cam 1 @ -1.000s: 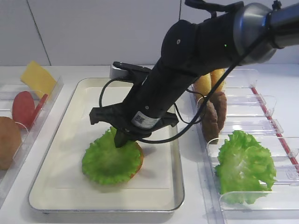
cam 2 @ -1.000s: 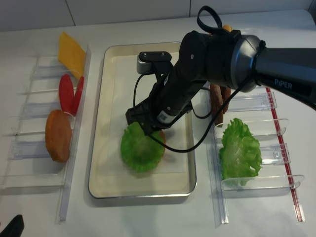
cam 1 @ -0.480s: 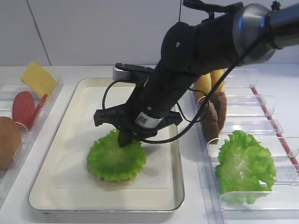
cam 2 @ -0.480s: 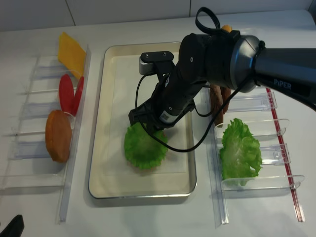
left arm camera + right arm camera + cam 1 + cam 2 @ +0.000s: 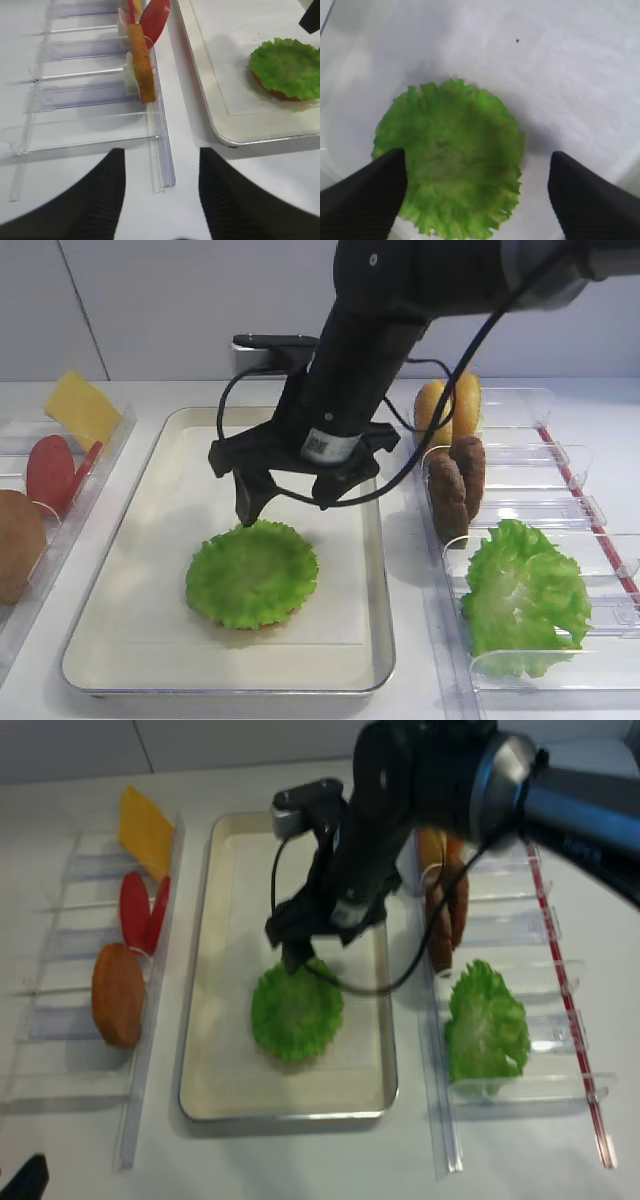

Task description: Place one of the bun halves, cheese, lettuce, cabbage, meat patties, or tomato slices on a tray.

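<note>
A frilly green lettuce (image 5: 252,573) (image 5: 450,160) (image 5: 297,1010) lies flat on the cream tray (image 5: 380,640) (image 5: 195,1020), covering a reddish disc whose edge shows in the left wrist view. My right gripper (image 5: 285,502) (image 5: 476,160) (image 5: 300,955) hangs just above the lettuce, open wide, its fingers clear of the leaf and holding nothing. My left gripper (image 5: 160,155) is open and empty over the table, near the end of the left rack, short of the tray (image 5: 200,85).
The left clear rack holds cheese (image 5: 80,405), tomato slices (image 5: 50,470) and a bun half (image 5: 15,545) (image 5: 140,60). The right rack holds bun halves (image 5: 450,405), meat patties (image 5: 460,485) and a big ruffled cabbage pile (image 5: 525,595) (image 5: 487,1030).
My right gripper opened, let go of the lettuce and rose above it. The lettuce settled flat on the disc beneath.
</note>
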